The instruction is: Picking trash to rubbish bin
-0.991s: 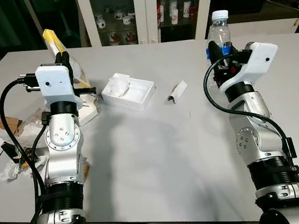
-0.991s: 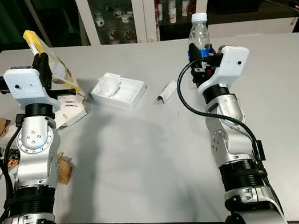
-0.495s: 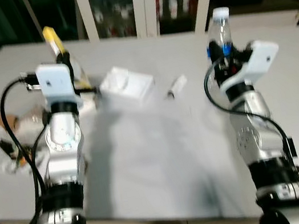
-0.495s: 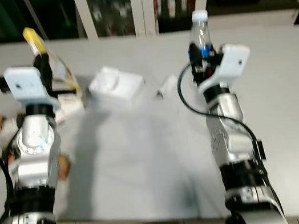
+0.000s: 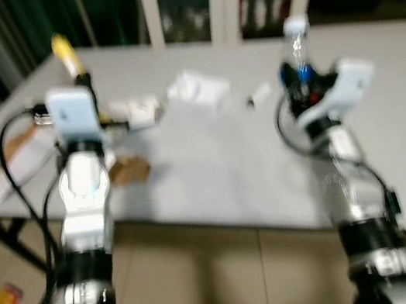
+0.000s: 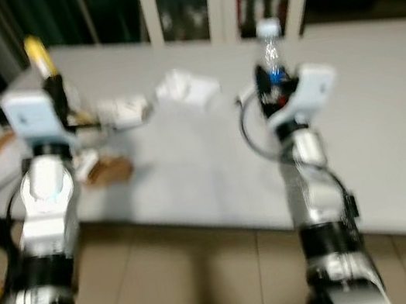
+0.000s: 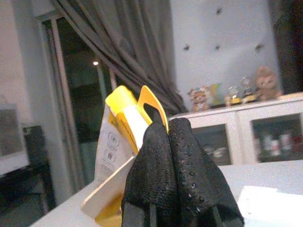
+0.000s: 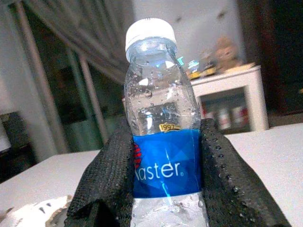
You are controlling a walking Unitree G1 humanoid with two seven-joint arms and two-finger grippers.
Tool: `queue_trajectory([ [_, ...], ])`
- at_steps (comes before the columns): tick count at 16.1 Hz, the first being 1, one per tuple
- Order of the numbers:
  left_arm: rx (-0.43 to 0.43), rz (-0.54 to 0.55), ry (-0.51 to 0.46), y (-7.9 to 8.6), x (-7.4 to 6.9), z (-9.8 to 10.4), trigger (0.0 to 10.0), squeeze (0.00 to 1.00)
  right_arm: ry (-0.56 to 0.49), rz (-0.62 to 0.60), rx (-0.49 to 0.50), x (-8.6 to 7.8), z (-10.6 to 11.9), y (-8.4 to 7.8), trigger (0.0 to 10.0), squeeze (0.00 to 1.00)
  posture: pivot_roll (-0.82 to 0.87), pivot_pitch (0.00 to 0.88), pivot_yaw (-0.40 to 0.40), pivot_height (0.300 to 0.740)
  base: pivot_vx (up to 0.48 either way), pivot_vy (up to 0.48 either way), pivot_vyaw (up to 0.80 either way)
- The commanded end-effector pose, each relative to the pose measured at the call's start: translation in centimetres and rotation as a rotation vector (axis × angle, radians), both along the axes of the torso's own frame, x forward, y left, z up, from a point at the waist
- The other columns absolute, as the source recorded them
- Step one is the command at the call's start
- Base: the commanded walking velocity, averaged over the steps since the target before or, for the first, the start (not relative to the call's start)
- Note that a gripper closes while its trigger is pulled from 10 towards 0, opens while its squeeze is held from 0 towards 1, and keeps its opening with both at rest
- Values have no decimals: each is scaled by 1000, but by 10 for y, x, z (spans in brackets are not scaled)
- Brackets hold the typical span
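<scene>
A lived-in home room, likely a dining area. A large grey table (image 5: 215, 173) stands on a tiled floor (image 5: 209, 277), with a white glass-door cabinet (image 5: 232, 5) of cups behind it. Heavy curtains (image 7: 118, 42) hang at far left, figurines (image 7: 227, 92) top the cabinet.

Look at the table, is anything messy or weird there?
Yes. Torn brown cardboard and white papers lie scattered near the table edge by the left arm. Each claw already grips trash: the left claw a yellow packet, the right claw a bottle.
</scene>
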State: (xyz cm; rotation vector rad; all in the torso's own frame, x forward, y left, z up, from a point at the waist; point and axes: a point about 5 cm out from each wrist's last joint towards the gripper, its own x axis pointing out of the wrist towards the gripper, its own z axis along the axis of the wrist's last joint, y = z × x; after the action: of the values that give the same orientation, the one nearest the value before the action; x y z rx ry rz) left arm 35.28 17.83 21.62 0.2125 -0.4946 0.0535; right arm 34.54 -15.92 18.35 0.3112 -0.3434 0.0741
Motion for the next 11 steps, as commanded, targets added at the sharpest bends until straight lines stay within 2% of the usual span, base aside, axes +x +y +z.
queue_trajectory([
  [1, 3, 13, -13, 2, 0, 4, 10000, 0, -18, 3, 10, 0, 5, 3, 10000, 0, 23, 0, 3, 740, -281, 0, 0],
  [11, 1, 13, -19, 3, 1, 7, 10000, 0, -10, 6, 16, 0, 3, 2, 10000, 0, 21, 0, 2, 740, -283, 0, 0],
])
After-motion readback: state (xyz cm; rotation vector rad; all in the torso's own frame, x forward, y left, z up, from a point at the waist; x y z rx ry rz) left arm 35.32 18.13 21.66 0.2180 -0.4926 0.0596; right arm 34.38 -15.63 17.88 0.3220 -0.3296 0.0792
